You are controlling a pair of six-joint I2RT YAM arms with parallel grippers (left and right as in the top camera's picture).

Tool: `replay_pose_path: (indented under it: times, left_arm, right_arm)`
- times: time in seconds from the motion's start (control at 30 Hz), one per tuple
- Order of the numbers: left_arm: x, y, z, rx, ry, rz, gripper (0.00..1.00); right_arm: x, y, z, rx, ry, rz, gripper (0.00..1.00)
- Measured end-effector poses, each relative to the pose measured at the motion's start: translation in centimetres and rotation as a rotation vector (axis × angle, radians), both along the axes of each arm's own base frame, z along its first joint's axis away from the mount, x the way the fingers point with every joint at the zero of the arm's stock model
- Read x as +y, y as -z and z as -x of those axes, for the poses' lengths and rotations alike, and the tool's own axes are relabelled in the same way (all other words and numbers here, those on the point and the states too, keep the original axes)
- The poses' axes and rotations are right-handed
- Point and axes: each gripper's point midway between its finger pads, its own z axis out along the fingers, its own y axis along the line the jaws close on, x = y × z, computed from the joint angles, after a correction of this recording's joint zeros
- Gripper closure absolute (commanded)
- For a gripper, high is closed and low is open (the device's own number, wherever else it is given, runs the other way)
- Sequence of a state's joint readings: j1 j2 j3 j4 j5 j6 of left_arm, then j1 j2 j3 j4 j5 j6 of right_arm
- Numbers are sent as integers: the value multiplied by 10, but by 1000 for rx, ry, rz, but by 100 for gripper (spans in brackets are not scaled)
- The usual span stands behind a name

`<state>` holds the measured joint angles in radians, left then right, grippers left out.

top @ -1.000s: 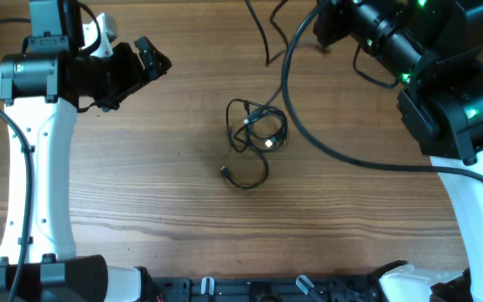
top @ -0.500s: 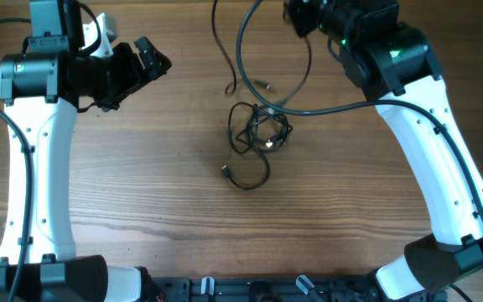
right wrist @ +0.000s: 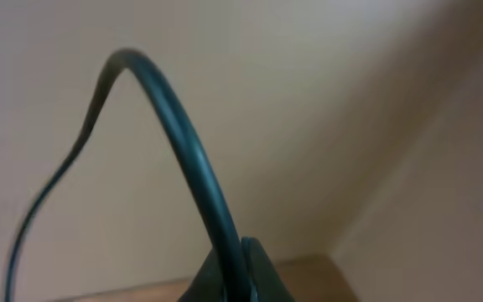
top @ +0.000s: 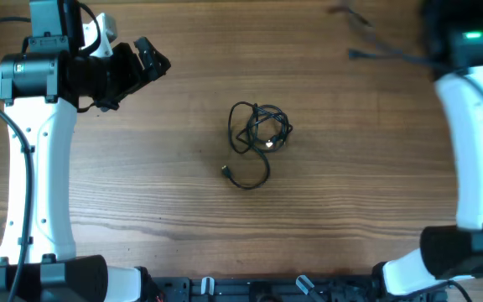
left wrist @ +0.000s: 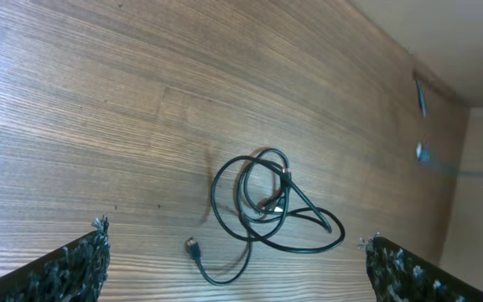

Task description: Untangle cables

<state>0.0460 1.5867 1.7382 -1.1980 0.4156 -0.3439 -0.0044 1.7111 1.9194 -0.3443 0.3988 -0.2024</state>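
A tangled bundle of thin black cables (top: 258,132) lies at the table's middle, one plug (top: 225,172) sticking out toward the front. In the left wrist view the same bundle (left wrist: 267,201) lies ahead of my left gripper (left wrist: 235,262), which is open and empty. That gripper (top: 137,52) hovers at the far left, well away from the bundle. My right gripper (right wrist: 237,273) is shut on a black cable (right wrist: 183,143) that arches up and to the left in front of a beige wall. In the overhead view a blurred stretch of that cable (top: 384,54) trails at the top right; the right gripper itself is out of that frame.
The white right arm (top: 476,151) runs down the right side and the white left arm (top: 36,168) down the left side. Dark arm bases and clips (top: 258,289) line the front edge. Two small plugs (left wrist: 422,126) hang blurred near the far right corner.
The right arm has swung from the top centre to the far right, taking its cable clear of the bundle. The bundle has shifted slightly. The left arm has not moved.
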Motion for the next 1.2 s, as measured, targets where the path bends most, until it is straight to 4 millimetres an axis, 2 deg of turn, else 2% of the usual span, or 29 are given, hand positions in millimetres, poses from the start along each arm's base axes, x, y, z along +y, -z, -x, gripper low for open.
replay_pose_path:
  times: [0.1,0.2,0.3,0.4,0.5,0.67,0.7,0.73,0.77,0.8,0.97,1.07,1.13,1.2]
  left_arm:
    - [0,0,0,-1,2,-2,0]
    - [1,0,0,-1,0,-5,0]
    - [1,0,0,-1,0,-5,0]
    - [1,1,0,1,0,-5,0]
    - [1,1,1,3,0,-5,0]
    - [1,1,1,6,0,-5,0]
    - [1,1,1,7,0,-5,0]
    - [1,1,1,7,0,-5,0]
    - [1,1,1,7,0,-5,0]
    - [1,1,2,8,0,-5,0]
    - [1,2,3,16,-1,-7,0]
    - [1,3,4,18,-1,-7,0]
    - [1,3,3,18,-2,-7,0]
    - [1,3,4,18,-1,-7,0]
  right_arm:
    - [-68,5,7,-25,18,-108,96]
    - [-145,15,25,-66,69,-247,96]
    - [-194,42,31,-77,96,-396,96]
    - [-222,85,23,-55,93,-552,96]
    - [-226,129,5,-5,51,-665,96]
    - [-201,181,-21,88,-30,-801,96]
    - [-197,186,-22,101,-32,-813,94]
    - [-194,190,-23,114,-27,-829,74]
    - [-193,193,-22,121,-12,-843,44]
    - [-192,195,-22,120,6,-863,0]
    - [-203,208,-10,128,117,-942,0]
    - [-212,217,15,146,273,-1030,0]
    - [-215,202,29,119,321,-1035,0]
    - [-211,174,46,86,345,-1030,0]
